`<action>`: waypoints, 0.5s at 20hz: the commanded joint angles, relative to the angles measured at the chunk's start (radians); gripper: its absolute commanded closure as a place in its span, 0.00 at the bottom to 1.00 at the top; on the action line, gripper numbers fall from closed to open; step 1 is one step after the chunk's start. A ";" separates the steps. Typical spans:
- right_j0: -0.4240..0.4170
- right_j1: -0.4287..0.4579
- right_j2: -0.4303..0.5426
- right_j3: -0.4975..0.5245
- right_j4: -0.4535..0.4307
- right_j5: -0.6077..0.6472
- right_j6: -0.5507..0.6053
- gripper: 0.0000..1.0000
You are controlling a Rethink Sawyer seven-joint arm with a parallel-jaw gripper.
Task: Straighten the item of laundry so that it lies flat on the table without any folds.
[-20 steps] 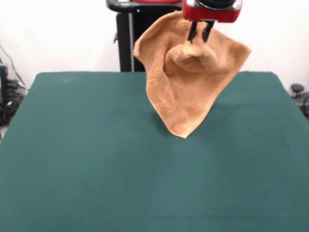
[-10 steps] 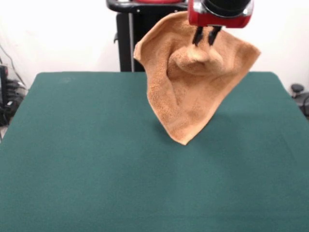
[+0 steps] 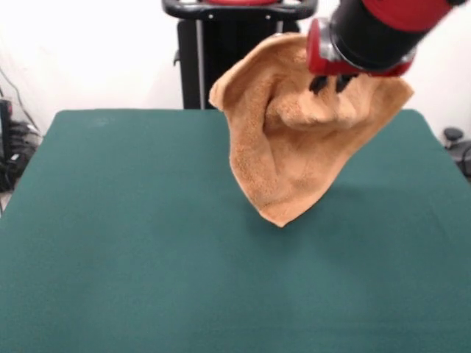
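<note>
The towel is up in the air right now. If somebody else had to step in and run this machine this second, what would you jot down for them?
Gripper: shut on the towel, pinching it near the middle of its upper part, tilted to one side.
Towel: hangs bunched from the grip, its lowest corner pointing down at the green table; whether that corner touches the cloth cannot be told from this view.
Done: the towel is picked up.
Left: all of the flattening. It needs laying down and spreading out until no folds remain.
</note>
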 commanded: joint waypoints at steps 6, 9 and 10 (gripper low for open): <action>-0.033 0.262 0.017 -0.522 0.053 0.344 0.295 1.00; -0.039 0.298 -0.008 -0.600 0.073 0.382 0.289 1.00; -0.040 0.307 -0.017 -0.619 0.080 0.392 0.290 1.00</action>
